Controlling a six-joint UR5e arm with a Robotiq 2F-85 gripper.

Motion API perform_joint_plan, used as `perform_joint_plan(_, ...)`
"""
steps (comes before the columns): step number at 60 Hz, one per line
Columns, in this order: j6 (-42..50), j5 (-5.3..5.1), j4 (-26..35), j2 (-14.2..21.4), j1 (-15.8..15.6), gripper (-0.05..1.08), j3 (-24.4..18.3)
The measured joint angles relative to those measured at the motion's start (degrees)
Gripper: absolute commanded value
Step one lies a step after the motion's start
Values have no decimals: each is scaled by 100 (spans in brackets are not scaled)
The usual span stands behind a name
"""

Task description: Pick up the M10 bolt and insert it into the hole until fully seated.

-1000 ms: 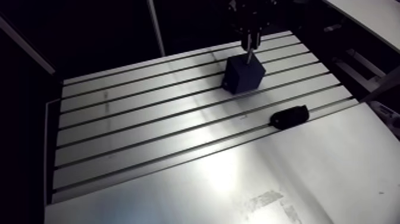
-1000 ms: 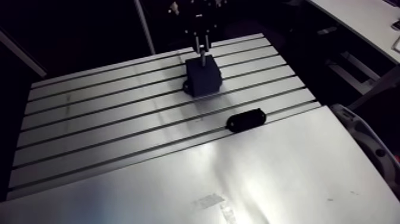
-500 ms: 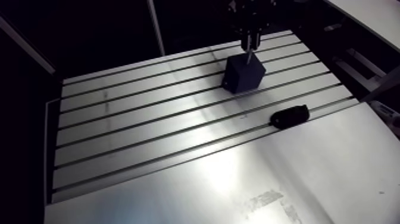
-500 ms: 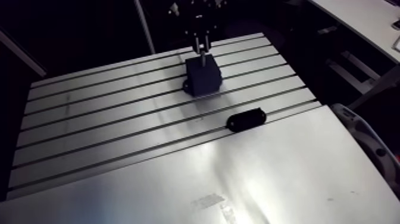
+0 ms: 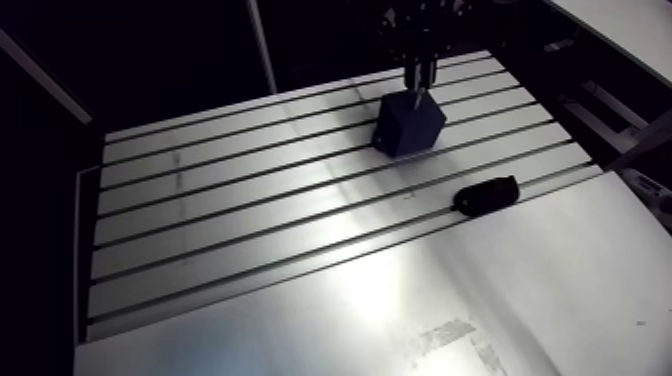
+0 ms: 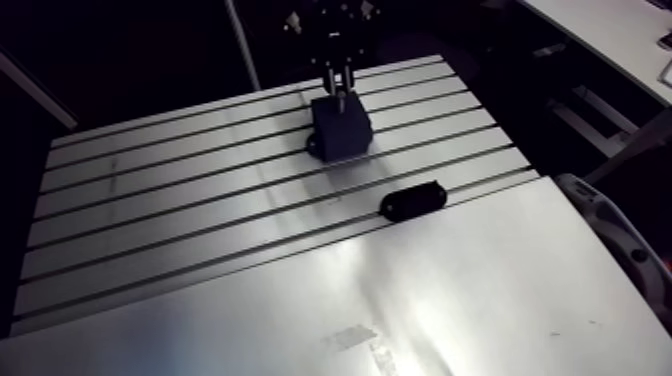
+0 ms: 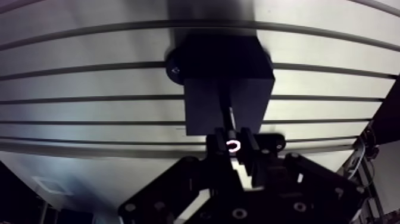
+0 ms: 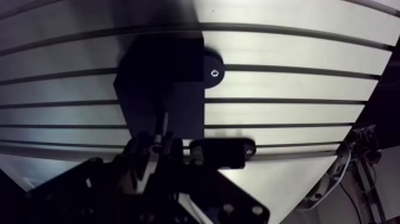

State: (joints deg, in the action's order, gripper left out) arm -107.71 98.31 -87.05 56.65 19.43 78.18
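A dark cube-shaped block (image 5: pixel 408 125) stands on the slotted aluminium table (image 5: pixel 230 210), near its far edge. My gripper (image 5: pixel 419 80) hangs straight above the block's top. In the wrist view the gripper (image 7: pixel 232 149) is shut on the M10 bolt (image 7: pixel 233 145). The bolt's socket head glints between the fingers, and its shank points down at the top face of the block (image 7: pixel 226 77). I cannot see the hole itself or how deep the tip sits.
A black oblong part (image 5: pixel 487 195) lies on the table nearer than the block, to its right. It also shows beside the gripper as the black oblong part (image 8: pixel 223 152). A round foot with a screw (image 7: pixel 174 70) sticks out from the block's base.
The gripper with the bolt has sunk slightly toward the block's top. The block and the black oblong part have stayed in place.
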Motion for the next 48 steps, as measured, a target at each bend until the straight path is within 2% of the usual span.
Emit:
perform_joint_plan(6, 0, 0, -4, 2, 0, 104, 16)
perform_joint_plan(15, -1, 0, -7, 6, 1, 90, 32)
perform_joint_plan(16, -2, 0, -8, 6, 1, 75, 34)
perform_joint_plan(17, -2, 0, -8, 6, 2, 75, 35)
perform_joint_plan(18, -2, 0, -7, 6, 2, 51, 37)
perform_joint_plan(19, -3, 0, -8, 7, 3, 51, 40)
perform_joint_plan(21, -5, 0, -8, 9, 4, 4, 46)
perform_joint_plan(25, -10, 0, -11, 16, 4, 0, 67)
perform_joint_plan(48, -58, -8, -228, 87, 30, 0, 181)
